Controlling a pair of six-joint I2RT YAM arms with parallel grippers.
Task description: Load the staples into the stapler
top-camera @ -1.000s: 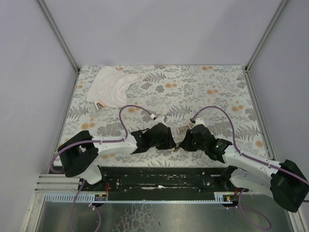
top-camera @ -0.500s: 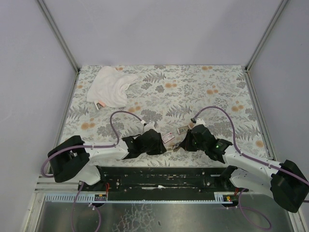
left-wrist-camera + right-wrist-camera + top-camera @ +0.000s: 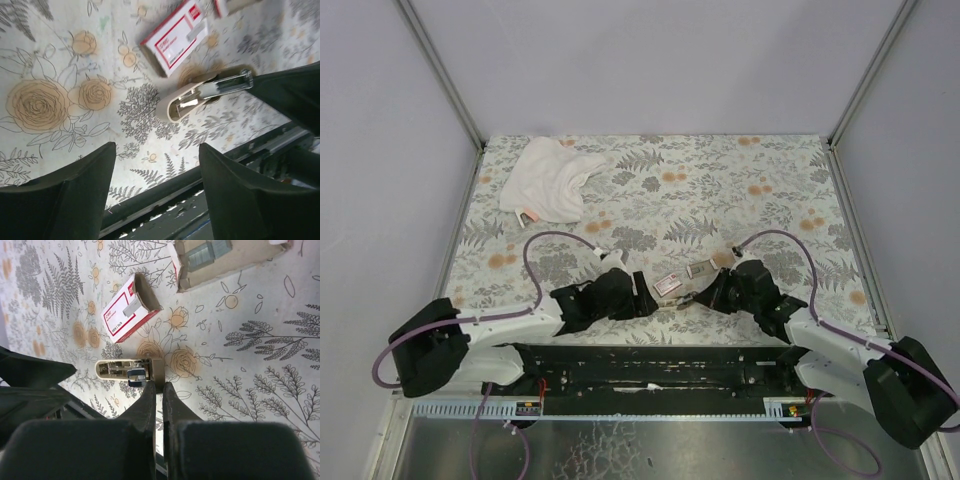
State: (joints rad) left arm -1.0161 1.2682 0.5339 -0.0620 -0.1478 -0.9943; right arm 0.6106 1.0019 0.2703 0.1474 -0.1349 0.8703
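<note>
The stapler point(image 3: 125, 371) lies open on the floral mat, tan body with its silver channel showing; it also shows in the left wrist view point(image 3: 192, 97). My right gripper point(image 3: 159, 386) is shut on the stapler's raised tan end. The red staples box sleeve point(image 3: 131, 307) lies just beyond it, also seen from above point(image 3: 667, 285). Its pulled-out tray point(image 3: 235, 257) holds grey staple strips point(image 3: 206, 251). My left gripper point(image 3: 155, 200) is open and empty, left of the stapler and apart from it point(image 3: 640, 296).
A crumpled white cloth point(image 3: 548, 178) lies at the far left of the mat. The black rail point(image 3: 650, 362) runs along the near edge under both arms. Grey walls close in the left, back and right sides.
My left arm has drawn back to the left, away from the stapler, uncovering the red box. My right gripper has stayed at the stapler, shifting slightly.
</note>
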